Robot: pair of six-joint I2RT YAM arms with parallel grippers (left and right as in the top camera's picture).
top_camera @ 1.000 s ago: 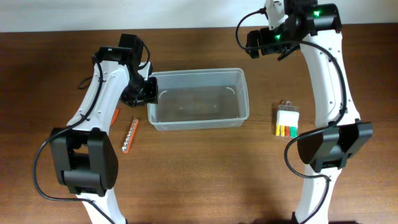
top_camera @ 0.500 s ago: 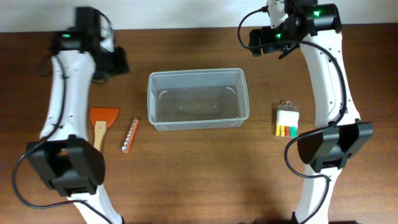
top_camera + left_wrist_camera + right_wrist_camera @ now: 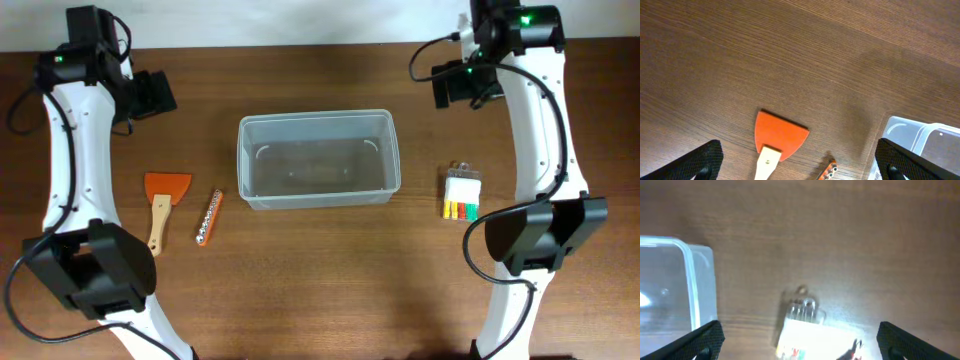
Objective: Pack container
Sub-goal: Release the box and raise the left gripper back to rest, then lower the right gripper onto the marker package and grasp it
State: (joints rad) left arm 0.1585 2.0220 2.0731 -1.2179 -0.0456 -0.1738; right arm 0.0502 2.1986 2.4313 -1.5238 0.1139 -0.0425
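Observation:
The clear plastic container [image 3: 318,117] stands lidless in the middle of the table with nothing visible inside; a corner shows in the left wrist view [image 3: 935,142] and its end in the right wrist view [image 3: 670,285]. My left gripper [image 3: 152,94] hovers open at the far left, above and behind an orange scraper [image 3: 166,188]. In its own view the left gripper [image 3: 802,162] has wide jaws with nothing between them, and the scraper [image 3: 780,135] lies below. My right gripper [image 3: 455,86] is open at the far right, with nothing in it [image 3: 805,342].
An orange strip of bits [image 3: 208,216] lies beside the scraper's wooden handle, left of the container; its tip shows in the left wrist view [image 3: 827,171]. A white pack with coloured ends [image 3: 461,192] lies right of the container, blurred under the right wrist [image 3: 810,330].
My left arm has swung away from the container's left end to the far left and its jaws have opened wide, uncovering the scraper. The right gripper has shifted a little to the right.

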